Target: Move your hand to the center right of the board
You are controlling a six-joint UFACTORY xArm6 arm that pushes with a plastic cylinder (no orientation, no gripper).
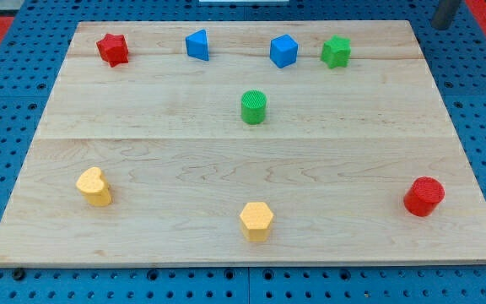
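My rod enters at the view's top right corner, and its tip (440,25) sits just beyond the top right corner of the wooden board (226,160). It touches no block. The nearest block is a green star (336,51), to the tip's left. Along the board's top there are also a blue cube (283,51), a blue triangular block (197,44) and a red star (113,49). A green cylinder (254,107) stands near the centre. A red cylinder (423,196) stands at the lower right.
A yellow heart-shaped block (94,187) stands at the lower left and a yellow hexagon (256,221) at the bottom centre. A blue perforated base (7,93) surrounds the board.
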